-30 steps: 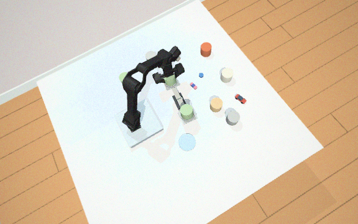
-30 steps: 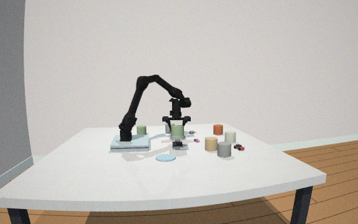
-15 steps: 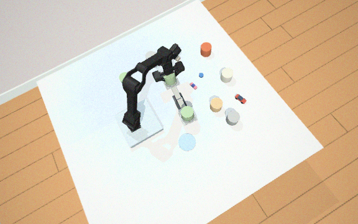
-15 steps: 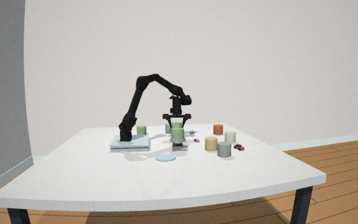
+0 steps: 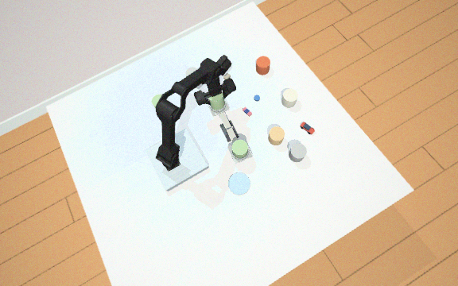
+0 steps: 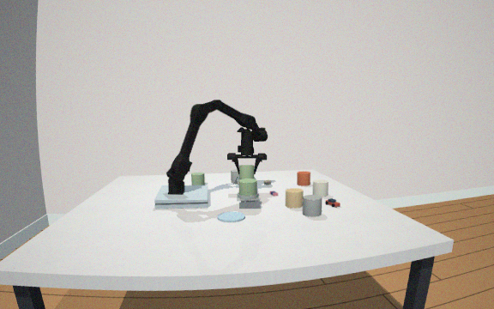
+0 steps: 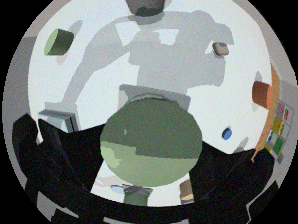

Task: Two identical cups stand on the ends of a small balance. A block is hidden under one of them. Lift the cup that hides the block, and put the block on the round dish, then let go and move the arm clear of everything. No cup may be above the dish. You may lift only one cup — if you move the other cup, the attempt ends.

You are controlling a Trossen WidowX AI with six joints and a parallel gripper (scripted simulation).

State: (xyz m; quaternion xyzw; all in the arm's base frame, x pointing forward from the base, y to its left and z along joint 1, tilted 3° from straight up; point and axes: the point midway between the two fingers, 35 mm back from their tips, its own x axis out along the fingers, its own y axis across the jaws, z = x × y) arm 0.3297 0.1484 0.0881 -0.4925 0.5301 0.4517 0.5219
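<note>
My gripper [image 5: 217, 99] [image 6: 246, 172] is shut on the far green cup [image 5: 217, 104] [image 6: 246, 170] [image 7: 150, 142], one finger on each side. The cup is upright over the far pan [image 7: 129, 94] of the balance; whether it is clear of the pan is hard to tell. The other green cup [image 5: 239, 148] [image 6: 248, 188] [image 7: 136, 198] stands upright on the near end, which sits low, close above its grey base [image 6: 250, 205]. No block shows. The round light-blue dish [image 5: 239, 183] [image 6: 231, 216] lies in front of the near end, with nothing on it.
To the right stand a tan cup [image 5: 276, 136], a grey cup [image 5: 297, 152], a cream cup [image 5: 289, 98] and a red cup [image 5: 262, 65]. A toy car [image 5: 307, 128], a pink-blue piece [image 5: 246, 111] and a blue disc [image 5: 257, 98] lie near them. Another green cup [image 6: 197, 178] stands behind the arm's base.
</note>
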